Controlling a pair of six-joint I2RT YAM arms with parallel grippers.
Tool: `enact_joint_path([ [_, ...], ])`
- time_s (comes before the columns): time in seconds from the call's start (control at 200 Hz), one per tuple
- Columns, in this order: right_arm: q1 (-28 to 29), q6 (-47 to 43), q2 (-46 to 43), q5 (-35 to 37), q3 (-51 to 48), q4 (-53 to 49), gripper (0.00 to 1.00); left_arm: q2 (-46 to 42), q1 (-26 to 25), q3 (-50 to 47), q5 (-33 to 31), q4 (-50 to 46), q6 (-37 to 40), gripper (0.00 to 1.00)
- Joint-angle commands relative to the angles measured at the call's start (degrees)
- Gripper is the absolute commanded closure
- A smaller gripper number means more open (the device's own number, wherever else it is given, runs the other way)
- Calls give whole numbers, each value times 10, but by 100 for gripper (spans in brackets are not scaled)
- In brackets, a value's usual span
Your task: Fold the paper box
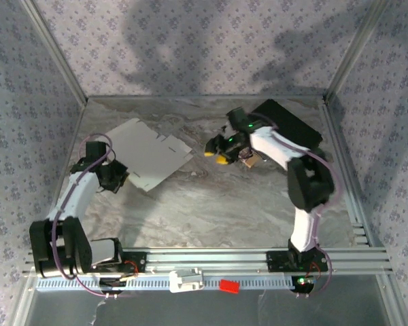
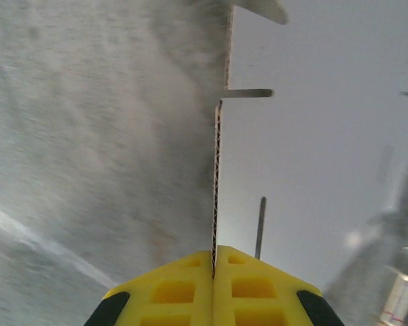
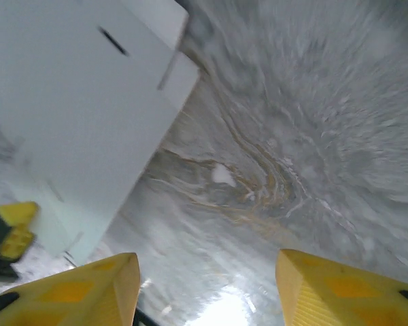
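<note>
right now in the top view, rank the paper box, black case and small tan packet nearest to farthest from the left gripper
1. paper box: left side of the table, its edge clamped in the left gripper
2. small tan packet: right of centre
3. black case: far right corner
</note>
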Motion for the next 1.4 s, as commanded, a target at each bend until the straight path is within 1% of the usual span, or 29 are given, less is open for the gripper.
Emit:
enact_joint_path([
  [0.0,8,136,-59,22,-13,73,41,-27,-21,33,8,14,-144,100],
  [0.1,42,224,-51,39,0,91,42,-35,-44,27,13,32,-206,100],
  [0.17,67,291,-42,54,-7,123,41,-42,-62,14,16,63,-250,100],
  [0.225,82,333,-34,62,-6,118,42,-42,-73,10,17,72,-275,100],
  [0.345,103,387,-20,75,-21,147,41,-33,-92,25,9,56,-284,100],
  [0.465,114,428,24,46,-20,209,43,-32,-104,22,9,53,-289,100],
  [0.575,122,428,55,42,2,190,48,-33,-110,15,12,57,-295,100],
  [0.745,123,427,75,47,9,201,52,-30,-117,15,13,57,-294,100],
  [0.805,123,429,86,45,11,213,57,-28,-119,16,14,57,-293,100],
  [0.949,123,426,108,46,22,228,65,-21,-121,22,21,51,-284,100],
  [1.124,121,426,113,52,30,232,75,-22,-122,20,22,48,-281,100],
  [1.394,124,407,118,61,39,216,76,-19,-124,21,30,46,-280,100],
])
